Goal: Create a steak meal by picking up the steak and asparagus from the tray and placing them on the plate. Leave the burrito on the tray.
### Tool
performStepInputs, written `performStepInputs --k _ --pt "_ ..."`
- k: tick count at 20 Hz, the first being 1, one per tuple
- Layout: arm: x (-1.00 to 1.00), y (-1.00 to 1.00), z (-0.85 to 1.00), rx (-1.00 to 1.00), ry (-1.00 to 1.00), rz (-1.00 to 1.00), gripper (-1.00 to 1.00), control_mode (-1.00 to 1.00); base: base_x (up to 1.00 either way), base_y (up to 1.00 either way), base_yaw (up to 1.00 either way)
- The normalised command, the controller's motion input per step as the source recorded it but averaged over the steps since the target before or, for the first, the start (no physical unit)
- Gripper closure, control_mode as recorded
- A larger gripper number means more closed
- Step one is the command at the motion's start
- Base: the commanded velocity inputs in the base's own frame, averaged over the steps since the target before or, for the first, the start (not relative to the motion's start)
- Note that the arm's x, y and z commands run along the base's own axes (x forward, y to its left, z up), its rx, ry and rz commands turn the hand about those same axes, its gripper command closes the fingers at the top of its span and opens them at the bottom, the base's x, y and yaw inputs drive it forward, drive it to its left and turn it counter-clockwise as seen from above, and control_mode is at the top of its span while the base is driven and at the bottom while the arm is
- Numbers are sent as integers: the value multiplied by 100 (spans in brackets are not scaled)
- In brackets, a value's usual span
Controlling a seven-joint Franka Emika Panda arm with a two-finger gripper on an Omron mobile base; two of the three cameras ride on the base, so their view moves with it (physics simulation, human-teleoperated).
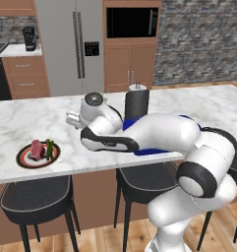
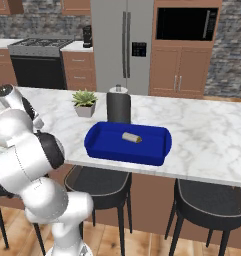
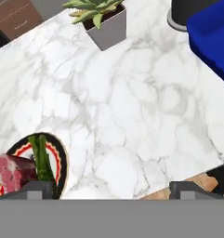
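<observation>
Marble counter (image 1: 198, 106) carries plate (image 1: 26, 160), blue tray (image 2: 99, 145), potted plant (image 2: 85, 102); jaws wide apart, empty.

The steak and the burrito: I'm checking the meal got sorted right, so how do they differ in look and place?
The steak is a red-pink slab with a paler edge; the burrito is a pale tan roll. The steak lies on the plate beside the asparagus; the burrito lies alone in the blue tray. Both are small food items resting on the same marble counter's dishes, with nothing gripping either.
</observation>
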Motion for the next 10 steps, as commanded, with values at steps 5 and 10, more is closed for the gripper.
performStepInputs --k 5,10 --pt "-1 -25 84 3 -4 4 -100 -100 0 0 0" --pt "-27 -40 73 0 -3 0 -100 -100 0 0 0"
